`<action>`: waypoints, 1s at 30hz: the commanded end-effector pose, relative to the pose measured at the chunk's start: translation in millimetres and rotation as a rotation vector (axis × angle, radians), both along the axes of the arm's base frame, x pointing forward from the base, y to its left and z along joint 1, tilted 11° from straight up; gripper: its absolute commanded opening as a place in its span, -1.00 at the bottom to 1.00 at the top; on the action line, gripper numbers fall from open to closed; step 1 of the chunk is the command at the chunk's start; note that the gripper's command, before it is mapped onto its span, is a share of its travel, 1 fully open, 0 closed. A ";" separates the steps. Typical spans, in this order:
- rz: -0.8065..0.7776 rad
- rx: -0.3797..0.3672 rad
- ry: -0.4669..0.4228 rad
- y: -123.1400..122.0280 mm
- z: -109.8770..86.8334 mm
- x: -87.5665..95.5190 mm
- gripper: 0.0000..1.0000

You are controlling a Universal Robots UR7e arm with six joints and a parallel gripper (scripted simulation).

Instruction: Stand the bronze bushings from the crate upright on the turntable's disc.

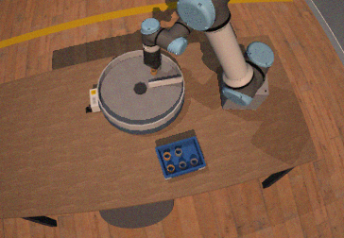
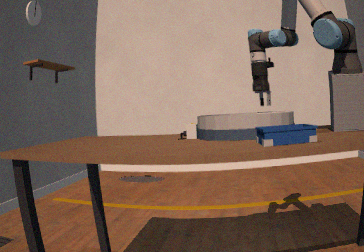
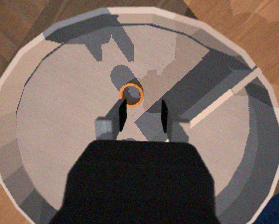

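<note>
One bronze bushing [image 3: 131, 94] [image 1: 153, 72] stands upright on an open end on the turntable's grey disc [image 1: 120, 99] [image 3: 61, 115], between the dark hub [image 1: 140, 88] and the far rim. My gripper [image 3: 144, 109] [image 1: 153, 67] [image 2: 265, 99] is open and empty, and hangs a short way above the disc, just off the bushing and clear of it. The blue crate [image 1: 161, 162] [image 2: 287, 134] at the table's front holds two bronze bushings [image 1: 166, 156] [image 1: 170, 168] and three steel ones [image 1: 178, 151] [image 1: 182, 164] [image 1: 194, 161].
A pale fixed bar [image 1: 165, 79] [image 3: 221, 100] runs from the hub to the disc's right rim, close to the bushing. A small white box [image 1: 94, 97] sits at the turntable's left side. The arm's base [image 1: 243, 93] stands to the right of the turntable.
</note>
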State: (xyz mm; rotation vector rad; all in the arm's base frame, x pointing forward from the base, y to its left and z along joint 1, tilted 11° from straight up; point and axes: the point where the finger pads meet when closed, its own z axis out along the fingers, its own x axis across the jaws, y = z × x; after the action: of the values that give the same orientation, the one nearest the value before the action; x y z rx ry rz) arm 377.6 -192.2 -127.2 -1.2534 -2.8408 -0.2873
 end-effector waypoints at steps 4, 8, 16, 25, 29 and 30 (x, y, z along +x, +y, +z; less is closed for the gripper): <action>-0.001 -0.001 0.000 -0.8 0.5 -0.5 0.55; -0.001 -0.001 0.000 -0.8 0.5 -0.5 0.55; -0.001 -0.001 0.000 0.4 0.6 -0.6 0.52; 0.001 0.000 -0.001 20.6 4.3 1.2 0.52; 0.001 0.001 -0.001 47.8 9.2 2.7 0.52; 0.001 0.000 -0.001 55.2 10.6 4.2 0.52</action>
State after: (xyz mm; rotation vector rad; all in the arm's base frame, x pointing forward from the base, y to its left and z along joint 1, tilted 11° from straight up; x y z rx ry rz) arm 378.7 -173.4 -123.7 -1.2543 -2.8403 -0.2872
